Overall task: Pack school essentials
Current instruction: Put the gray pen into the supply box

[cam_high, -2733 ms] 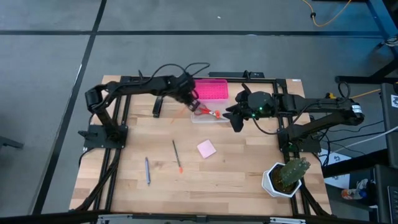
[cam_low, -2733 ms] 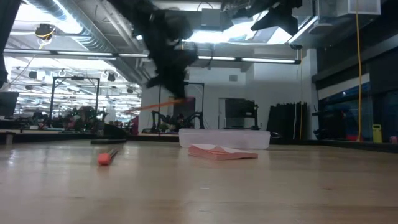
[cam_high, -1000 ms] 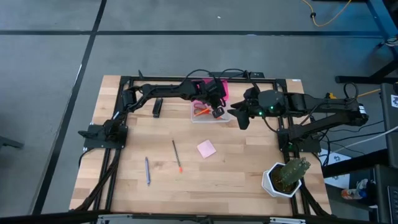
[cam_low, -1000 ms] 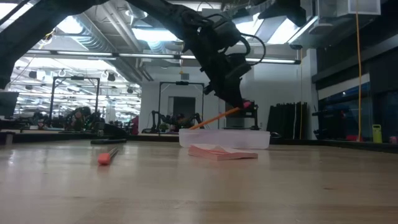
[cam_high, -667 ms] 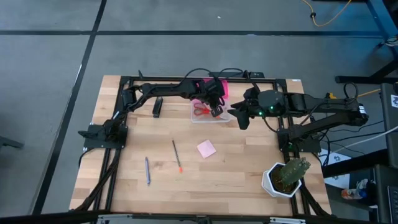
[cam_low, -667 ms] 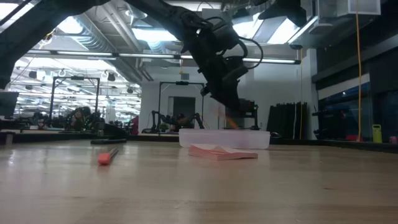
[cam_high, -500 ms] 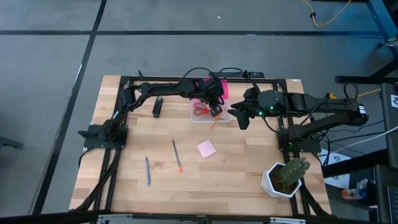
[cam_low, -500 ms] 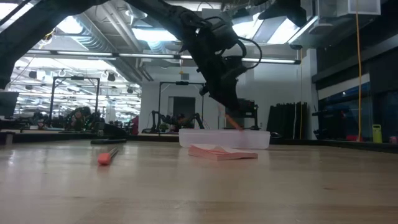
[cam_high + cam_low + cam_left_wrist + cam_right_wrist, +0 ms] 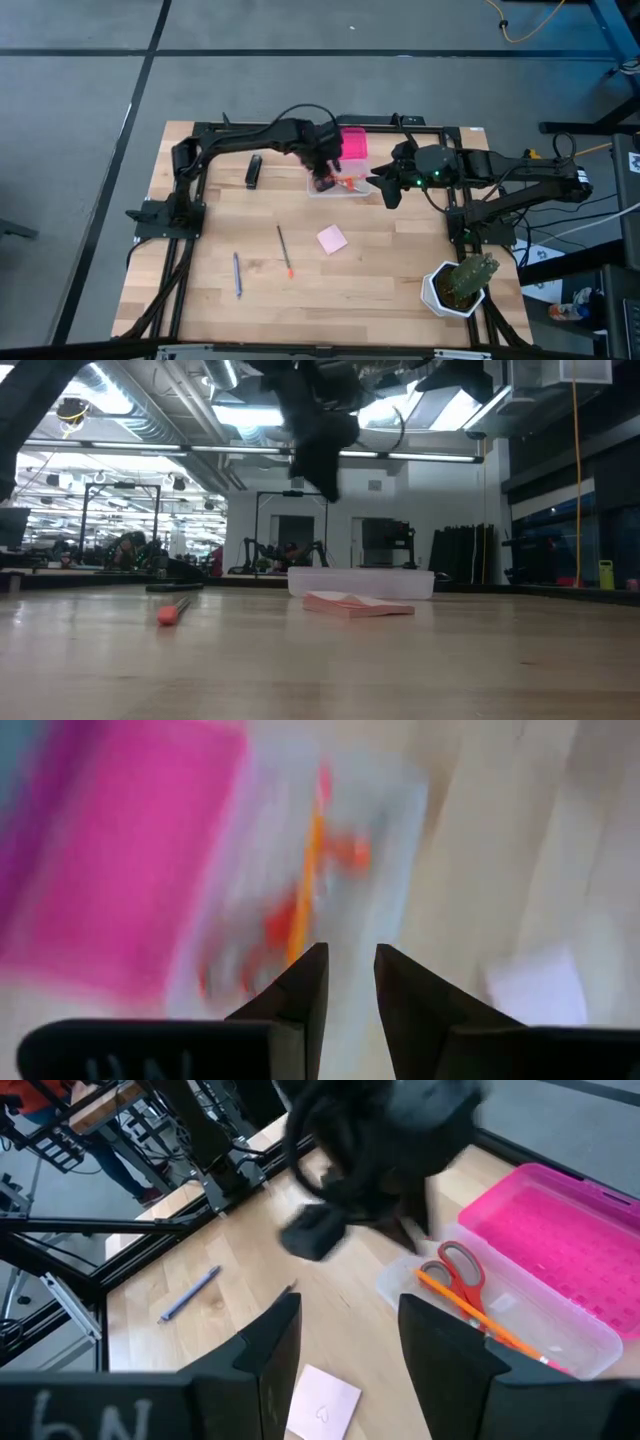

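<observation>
A clear box (image 9: pixel 338 187) stands at the table's far middle, its pink lid (image 9: pixel 352 146) lying open behind it. Red-handled scissors (image 9: pixel 461 1267) and an orange pencil (image 9: pixel 482 1320) lie inside the box. My left gripper (image 9: pixel 322 182) hangs above the box's left end, open and with nothing in it (image 9: pixel 350 982). My right gripper (image 9: pixel 385 192) hovers open just right of the box. On the bare wood lie a pink notepad (image 9: pixel 332 239), a pen with an orange tip (image 9: pixel 284 249), a bluish pen (image 9: pixel 238 274) and a small black oblong item (image 9: pixel 254 171).
A cactus in a white pot (image 9: pixel 460 284) stands at the near right corner. Black frame rails (image 9: pixel 190 215) run along the table's left, far and right sides. Bare wood lies around the two pens and the notepad, toward the near edge.
My left gripper has let go of the orange pencil, which it held slanting with one end in the box; the pencil now lies in the box beside the scissors. The gripper has risen and drawn back toward the table's left, tipping less steeply.
</observation>
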